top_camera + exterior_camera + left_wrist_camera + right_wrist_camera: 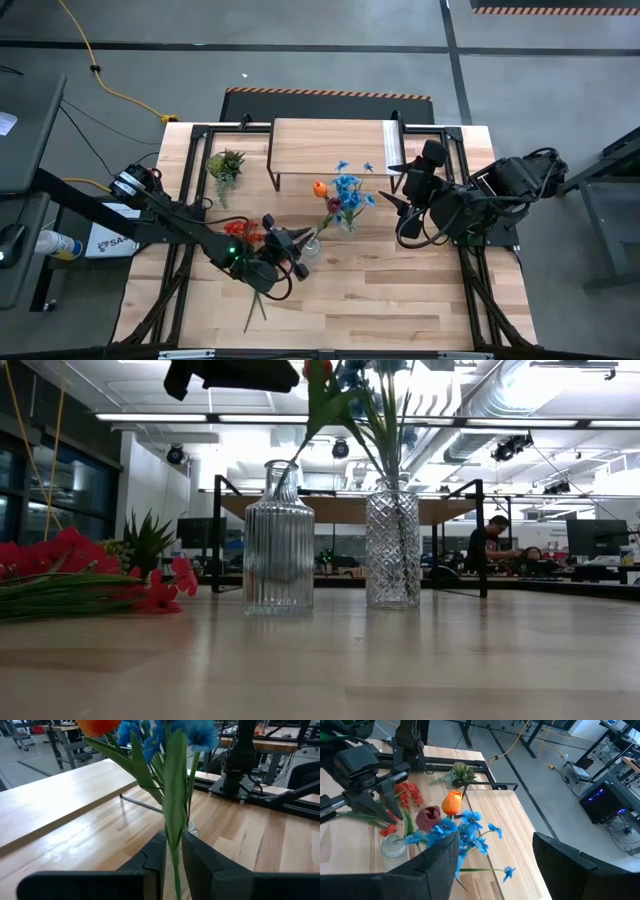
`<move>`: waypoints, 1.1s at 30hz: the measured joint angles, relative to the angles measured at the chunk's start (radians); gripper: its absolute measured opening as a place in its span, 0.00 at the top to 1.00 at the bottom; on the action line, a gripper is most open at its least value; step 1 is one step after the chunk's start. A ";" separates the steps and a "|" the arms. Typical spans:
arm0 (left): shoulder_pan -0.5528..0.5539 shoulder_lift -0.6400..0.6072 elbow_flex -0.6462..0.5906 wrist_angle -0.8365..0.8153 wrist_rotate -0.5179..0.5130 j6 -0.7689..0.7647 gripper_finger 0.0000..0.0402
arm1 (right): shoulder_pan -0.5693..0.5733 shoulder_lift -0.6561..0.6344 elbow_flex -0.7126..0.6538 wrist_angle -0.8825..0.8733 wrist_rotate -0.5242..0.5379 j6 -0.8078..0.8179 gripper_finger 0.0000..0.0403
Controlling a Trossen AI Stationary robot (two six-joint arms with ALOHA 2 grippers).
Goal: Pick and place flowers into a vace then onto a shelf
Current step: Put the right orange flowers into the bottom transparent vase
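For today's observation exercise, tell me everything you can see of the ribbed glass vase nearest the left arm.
The ribbed glass vase is clear, with vertical ridges, rounded shoulders and a narrower neck. It stands upright on the wooden table, beside a diamond-cut glass vase holding blue flowers. A green stem leans out of its mouth, with the left gripper's fingers close on either side. Red flowers lie nearby.

Leafy green tuft, yellow cable

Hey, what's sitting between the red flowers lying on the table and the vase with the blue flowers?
A ribbed glass vase stands between the red flowers and the diamond-patterned vase holding blue flowers; the low view shows it.
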 joint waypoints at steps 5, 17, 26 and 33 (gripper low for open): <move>0.000 0.000 0.000 -0.013 0.002 0.000 0.76 | 0.000 0.000 0.000 0.000 -0.011 0.000 0.39; -0.006 0.000 0.000 -0.040 0.001 0.015 0.76 | 0.000 0.000 0.000 0.001 -0.020 0.000 0.39; -0.007 0.000 0.000 -0.147 -0.015 -0.044 0.76 | 0.000 0.000 0.000 0.003 -0.020 0.005 0.39; -0.007 -0.009 0.001 -0.203 -0.017 -0.095 0.76 | 0.000 0.000 0.000 0.003 -0.020 0.007 0.39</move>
